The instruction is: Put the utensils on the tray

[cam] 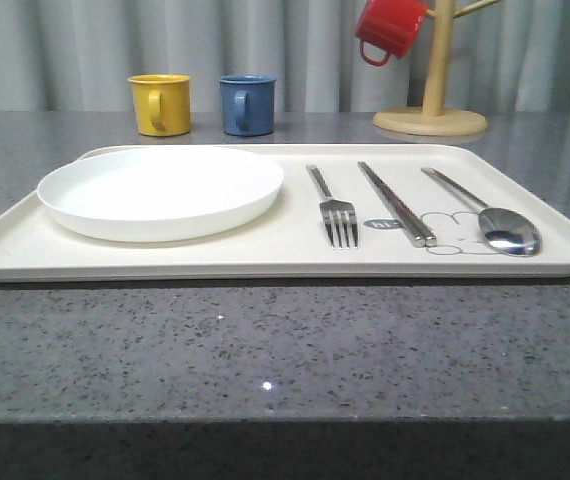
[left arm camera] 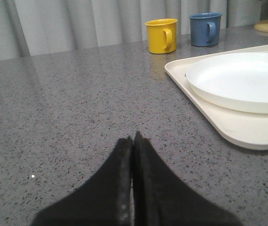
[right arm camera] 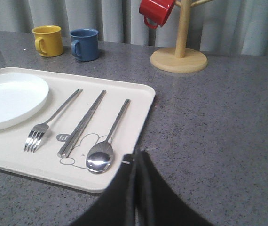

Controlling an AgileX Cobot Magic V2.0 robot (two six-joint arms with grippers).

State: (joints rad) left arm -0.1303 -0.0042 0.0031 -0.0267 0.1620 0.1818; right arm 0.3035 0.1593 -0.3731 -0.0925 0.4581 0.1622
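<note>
You've got the large flat cream plastic tray (cam: pixel 295 255) sitting on the grey speckled stone tabletop (cam: pixel 265 350), long side toward the robot. All three pieces of shiny metal cutlery lie flat on its right half, side by side, none touching: the four-tined silver fork (cam: pixel 333 212) nearest the middle, the pair of slim straight metal chopsticks (cam: pixel 396 203) next, and the long-handled round-bowled silver spoon (cam: pixel 486 215) nearest the right rim. Tines and spoon bowl point toward the robot. The chopsticks lie tight together; their near ends lie over the grey rabbit drawing (right arm camera: pixel 81 149), and the spoon bowl sits at the drawing's edge.

The left half of the tray carries a round white plate (cam: pixel 160 190), apart from the fork.

Left gripper (left arm camera: pixel 133 141): the black fingers (left arm camera: pixel 117 179) are pressed together, nothing between them, low over bare tabletop, to the left of the tray's left edge.

Right gripper (right arm camera: pixel 137 157): the dark fingers (right arm camera: pixel 150 193) are also closed on each other, holding nothing, tips near the tray's rim beside the spoon bowl.

Behind the tray you see a yellow mug (cam: pixel 160 103) and a blue mug (cam: pixel 246 104) standing on the table, and a red mug (cam: pixel 389 28) hanging on a wooden mug tree (cam: pixel 431 110) at the back right.
</note>
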